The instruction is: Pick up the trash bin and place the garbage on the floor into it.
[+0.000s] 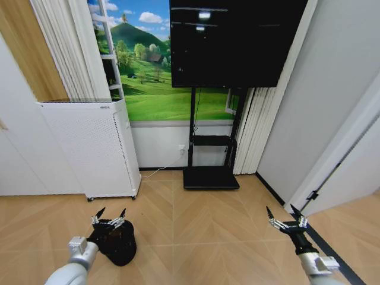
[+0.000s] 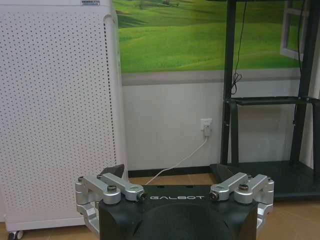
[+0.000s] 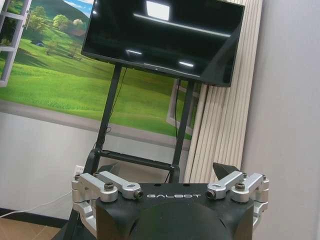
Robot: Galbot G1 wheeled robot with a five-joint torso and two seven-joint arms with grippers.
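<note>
The trash bin (image 1: 120, 244), small, black and round, is on the wood floor at the lower left of the head view. My left gripper (image 1: 110, 216) is at the bin's far upper edge, fingers spread open and pointing at the wall. I cannot tell whether it touches the bin. The left wrist view has two dark fingertips (image 2: 118, 171) and no bin between the fingers. My right gripper (image 1: 284, 214) hovers open over bare floor at the lower right, with nothing in it. The garbage is out of view.
A tall white perforated appliance (image 1: 89, 148) on casters stands just beyond the bin against the left wall. A black TV stand (image 1: 211, 177) with a large screen (image 1: 231, 41) occupies the middle back. A white cable (image 2: 180, 161) runs to a wall socket. A grey wall closes the right side.
</note>
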